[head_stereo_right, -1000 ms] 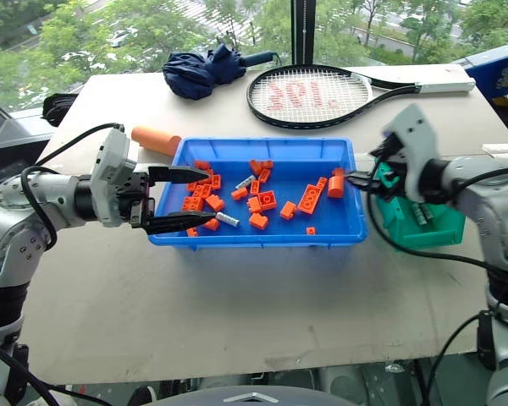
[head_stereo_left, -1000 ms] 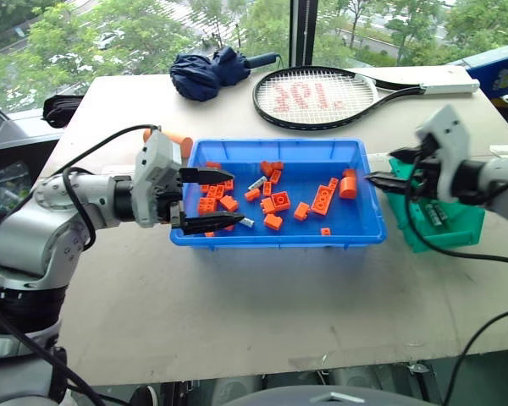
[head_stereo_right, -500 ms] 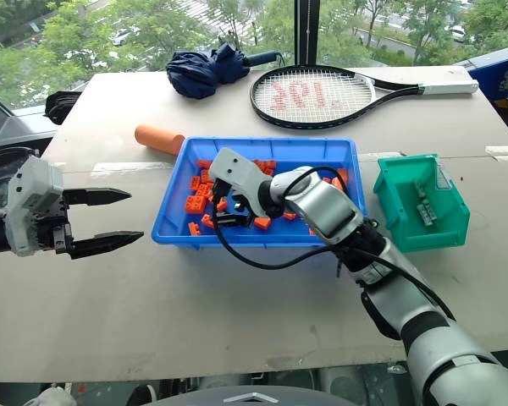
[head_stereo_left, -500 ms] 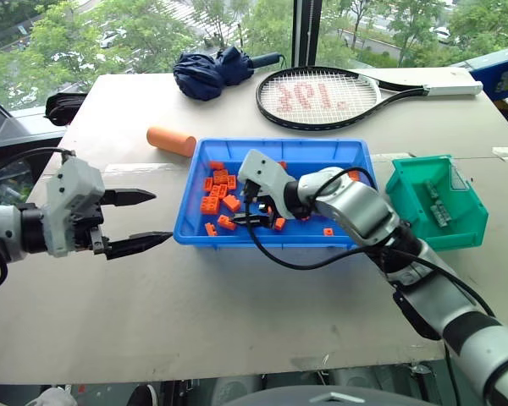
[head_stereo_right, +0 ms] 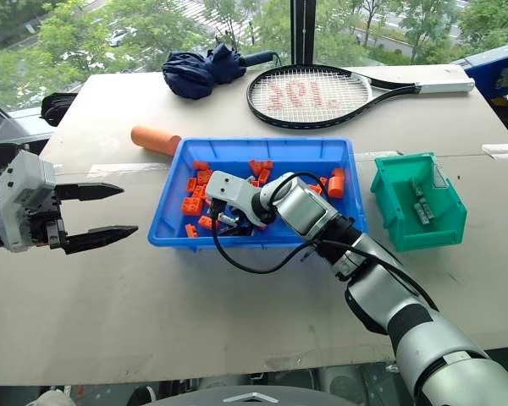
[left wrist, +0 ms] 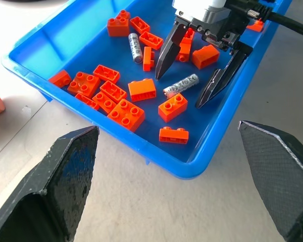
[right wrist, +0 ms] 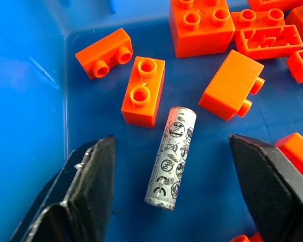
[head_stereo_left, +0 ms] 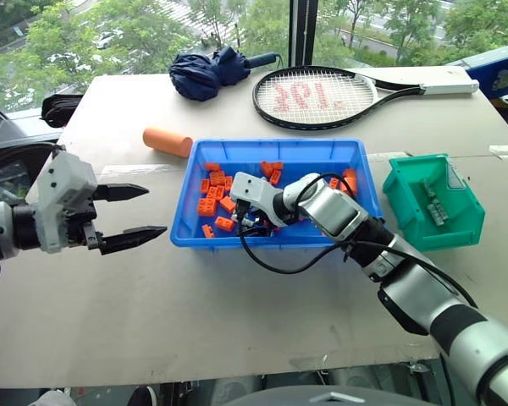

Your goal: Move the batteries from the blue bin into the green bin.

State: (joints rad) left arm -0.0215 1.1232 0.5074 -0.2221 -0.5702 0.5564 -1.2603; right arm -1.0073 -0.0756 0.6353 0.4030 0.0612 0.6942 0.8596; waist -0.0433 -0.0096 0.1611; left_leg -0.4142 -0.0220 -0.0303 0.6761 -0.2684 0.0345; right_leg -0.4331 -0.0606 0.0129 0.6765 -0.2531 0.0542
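Observation:
My right gripper (left wrist: 179, 91) reaches into the blue bin (head_stereo_left: 279, 144) near its front left corner. It is open, with one finger on each side of a silver battery (right wrist: 172, 156) lying flat on the bin floor among orange bricks. A second battery (left wrist: 134, 47) lies further back in the bin. My left gripper (head_stereo_left: 152, 211) hovers open and empty over the table, left of the blue bin. The green bin (head_stereo_left: 457, 233) stands to the right of the blue bin, with batteries (head_stereo_left: 433, 208) inside it.
Orange toy bricks (head_stereo_left: 207, 205) are scattered across the blue bin. A large orange cylinder (head_stereo_left: 168, 141) lies behind its left corner. A tennis racket (head_stereo_left: 322, 95) and a folded umbrella (head_stereo_left: 207, 72) lie at the back of the table.
My right arm swung from the green bin across into the blue bin and came down over the battery. My left gripper drew back out of the bin to the left.

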